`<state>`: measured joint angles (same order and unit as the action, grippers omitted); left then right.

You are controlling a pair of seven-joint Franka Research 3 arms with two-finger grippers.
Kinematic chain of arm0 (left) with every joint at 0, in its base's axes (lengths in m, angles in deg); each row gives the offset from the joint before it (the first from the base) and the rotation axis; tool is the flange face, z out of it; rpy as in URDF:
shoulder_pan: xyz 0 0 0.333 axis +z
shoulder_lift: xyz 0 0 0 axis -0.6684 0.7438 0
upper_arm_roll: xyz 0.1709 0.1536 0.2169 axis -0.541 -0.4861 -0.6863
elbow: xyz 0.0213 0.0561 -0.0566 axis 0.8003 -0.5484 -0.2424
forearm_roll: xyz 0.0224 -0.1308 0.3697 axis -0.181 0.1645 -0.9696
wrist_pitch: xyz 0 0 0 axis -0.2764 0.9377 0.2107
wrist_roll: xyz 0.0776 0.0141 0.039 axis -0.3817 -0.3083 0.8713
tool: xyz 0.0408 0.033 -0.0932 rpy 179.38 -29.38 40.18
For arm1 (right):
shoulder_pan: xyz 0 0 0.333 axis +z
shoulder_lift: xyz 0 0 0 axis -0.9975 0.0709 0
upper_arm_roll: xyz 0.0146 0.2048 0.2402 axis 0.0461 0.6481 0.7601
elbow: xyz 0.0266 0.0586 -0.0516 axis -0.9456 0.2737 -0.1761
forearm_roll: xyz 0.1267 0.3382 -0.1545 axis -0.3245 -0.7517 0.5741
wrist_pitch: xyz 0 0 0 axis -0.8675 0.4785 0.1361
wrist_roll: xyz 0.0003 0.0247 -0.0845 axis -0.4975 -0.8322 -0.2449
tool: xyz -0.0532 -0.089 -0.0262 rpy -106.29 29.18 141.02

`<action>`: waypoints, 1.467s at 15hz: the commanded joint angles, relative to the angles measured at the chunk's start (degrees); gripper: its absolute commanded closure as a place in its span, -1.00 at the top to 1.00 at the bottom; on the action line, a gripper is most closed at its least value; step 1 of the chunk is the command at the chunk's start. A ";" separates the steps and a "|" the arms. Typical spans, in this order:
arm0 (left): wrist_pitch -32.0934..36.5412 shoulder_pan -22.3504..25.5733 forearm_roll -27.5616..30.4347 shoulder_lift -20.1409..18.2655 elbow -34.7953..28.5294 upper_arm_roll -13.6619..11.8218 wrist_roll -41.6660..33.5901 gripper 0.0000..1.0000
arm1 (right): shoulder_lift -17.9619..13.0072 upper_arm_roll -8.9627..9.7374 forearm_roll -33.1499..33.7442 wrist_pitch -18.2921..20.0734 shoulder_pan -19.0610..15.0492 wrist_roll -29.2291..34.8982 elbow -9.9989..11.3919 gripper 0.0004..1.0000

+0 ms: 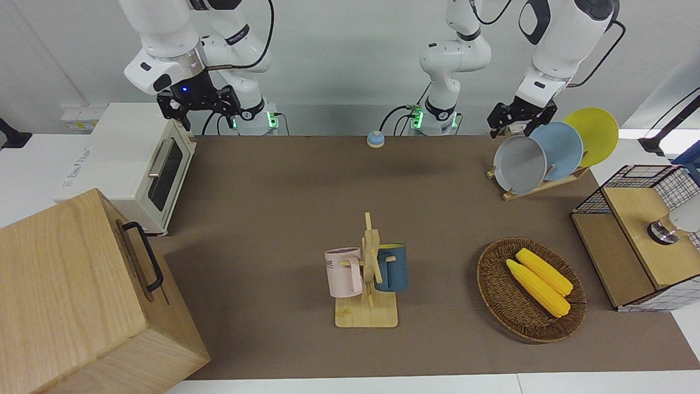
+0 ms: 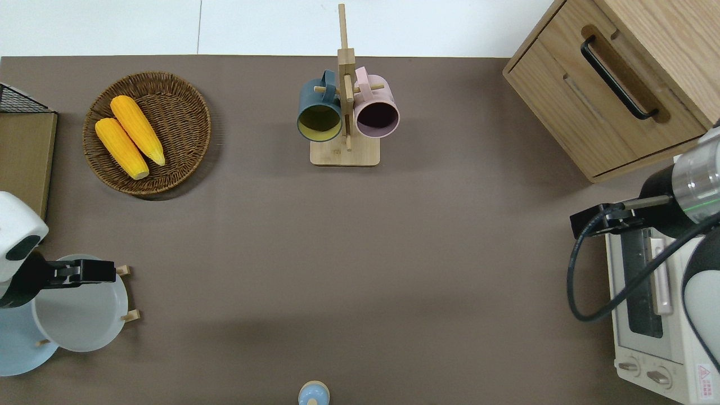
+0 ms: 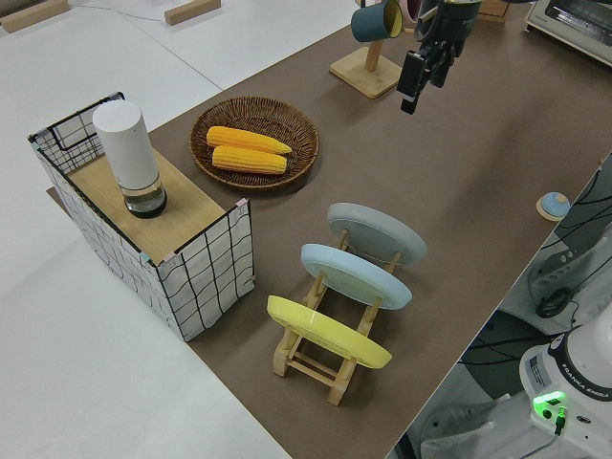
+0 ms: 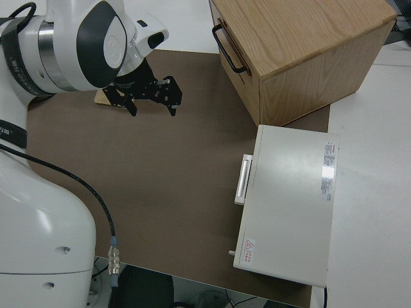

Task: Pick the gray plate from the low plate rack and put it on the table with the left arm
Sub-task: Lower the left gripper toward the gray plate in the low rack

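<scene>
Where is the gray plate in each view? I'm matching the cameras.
Front: gray plate stands in the rack, under the left gripper.
Overhead: at the lower edge, gripper above it.
Left side: the plate nearest the corn basket.
Right side: not in it.
Shared landmark: corn basket.
</scene>
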<state>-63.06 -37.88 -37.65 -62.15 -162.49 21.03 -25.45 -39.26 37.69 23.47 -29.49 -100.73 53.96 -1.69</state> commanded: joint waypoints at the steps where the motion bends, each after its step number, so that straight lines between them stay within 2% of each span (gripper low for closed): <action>1: -3.66 -0.20 -3.38 -1.83 -3.31 -3.48 -0.54 0.98 | -0.12 1.23 0.37 0.74 -1.37 0.68 -0.34 0.97; 2: -5.23 -0.20 -4.00 -1.83 -4.44 -4.88 -0.54 0.98 | -0.12 1.23 0.37 0.65 -1.37 0.68 -0.43 0.97; 4: -6.56 0.15 -6.01 -2.00 -5.94 -5.69 -0.63 0.98 | -0.12 1.23 0.37 0.65 -1.37 0.68 -0.43 0.97; 7: -8.75 2.61 -7.51 -2.27 -7.61 -5.78 -0.63 0.98 | -0.12 1.23 0.37 0.65 -1.37 0.68 -0.43 0.97; 10: -10.78 3.23 -11.38 -2.88 -10.33 -5.78 0.33 0.98 | -0.12 1.15 0.37 0.65 -1.37 0.68 -0.43 0.97; 16: -17.80 6.13 -13.93 -3.67 -17.18 -5.78 1.74 0.98 | -0.12 1.23 0.37 0.65 -1.37 0.68 -0.43 0.97; 20: -19.48 6.13 -16.92 -3.32 -19.30 -5.69 3.85 0.97 | -0.12 1.23 0.37 0.74 -1.37 0.68 -0.34 0.97; 22: -19.66 6.22 -16.92 -2.97 -20.00 -5.69 3.85 0.85 | -0.12 1.15 0.37 0.65 -1.37 0.68 -0.43 0.97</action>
<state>-80.88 -31.96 -52.92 -63.46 -179.53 15.02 -23.00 -39.27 37.69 23.47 -29.49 -100.73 53.96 -1.69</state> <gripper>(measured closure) 0.026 0.013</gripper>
